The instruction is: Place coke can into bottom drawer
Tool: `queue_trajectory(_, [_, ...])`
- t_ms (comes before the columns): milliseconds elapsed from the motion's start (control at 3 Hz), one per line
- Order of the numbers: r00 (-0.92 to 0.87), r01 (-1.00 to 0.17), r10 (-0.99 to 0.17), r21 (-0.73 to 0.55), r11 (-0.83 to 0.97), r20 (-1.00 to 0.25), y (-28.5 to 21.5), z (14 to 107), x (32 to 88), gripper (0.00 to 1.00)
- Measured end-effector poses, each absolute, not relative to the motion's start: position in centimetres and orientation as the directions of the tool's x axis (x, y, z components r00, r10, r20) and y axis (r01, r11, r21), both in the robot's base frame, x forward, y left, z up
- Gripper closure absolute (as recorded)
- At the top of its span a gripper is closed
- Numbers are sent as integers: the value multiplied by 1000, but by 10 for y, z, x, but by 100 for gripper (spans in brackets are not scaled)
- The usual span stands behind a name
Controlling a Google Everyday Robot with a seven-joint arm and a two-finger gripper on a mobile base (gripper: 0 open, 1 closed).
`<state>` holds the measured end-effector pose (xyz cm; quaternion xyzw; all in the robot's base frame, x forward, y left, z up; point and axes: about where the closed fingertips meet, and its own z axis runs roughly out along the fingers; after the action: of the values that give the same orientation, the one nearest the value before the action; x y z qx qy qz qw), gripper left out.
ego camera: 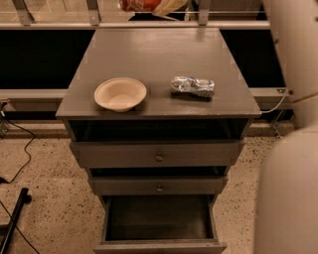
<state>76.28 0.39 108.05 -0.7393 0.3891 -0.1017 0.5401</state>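
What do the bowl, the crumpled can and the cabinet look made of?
Bowl: likely paper or plastic, matte cream, thin rim.
Crumpled can: thin metal, shiny wrinkled glints.
Cabinet: matte grey, painted wood or laminate, unclear.
Gripper holds the coke can at top edge.
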Motion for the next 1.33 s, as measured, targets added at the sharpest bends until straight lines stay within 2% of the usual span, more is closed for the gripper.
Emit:
queue_trajectory(333, [656,-423,-686,-906,12,-316,-11,1165,679,100])
queue_trajectory(667, [675,-393,-681,-919,-9,-282,1,1198,610,100])
queue_trajectory(1333, [668,-420,-676,-907,2,-311,2,1177,611,100])
